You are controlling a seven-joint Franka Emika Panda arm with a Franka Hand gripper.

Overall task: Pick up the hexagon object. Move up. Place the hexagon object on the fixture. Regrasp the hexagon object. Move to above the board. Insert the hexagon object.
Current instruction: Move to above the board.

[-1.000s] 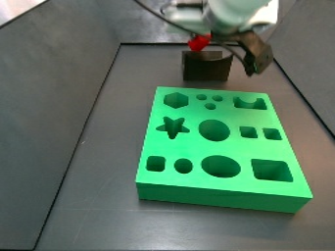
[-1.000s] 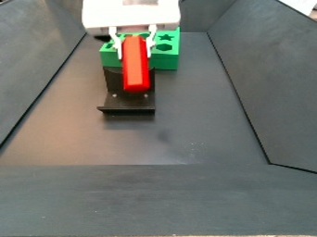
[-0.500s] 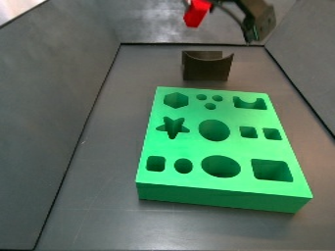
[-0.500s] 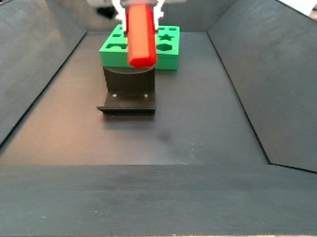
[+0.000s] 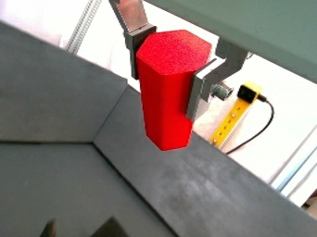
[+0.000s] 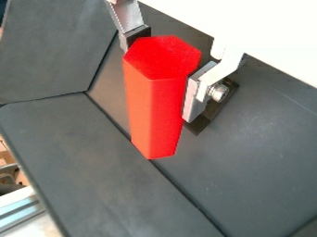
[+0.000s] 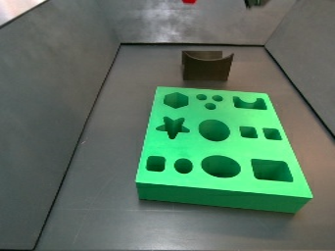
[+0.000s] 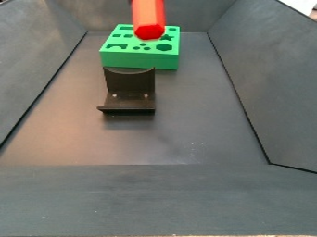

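My gripper (image 5: 173, 57) is shut on the red hexagon object (image 5: 168, 93), with a silver finger on each flat side; it also shows in the other wrist view (image 6: 158, 93). The peg hangs tilted, high above the floor. In a side view only its lower end (image 8: 150, 18) shows at the top edge, over the green board (image 8: 161, 57). The dark fixture (image 7: 206, 65) stands empty behind the board (image 7: 197, 147); it also shows in the other side view (image 8: 128, 88). The gripper body is out of both side views.
Dark sloped walls (image 7: 66, 69) enclose the black floor (image 8: 161, 139) on both sides. A yellow item with a black cable (image 5: 247, 94) lies outside the enclosure.
The gripper has risen straight up from the fixture with the red peg in it. It has left the top of both side views. The fixture's notch is now empty.
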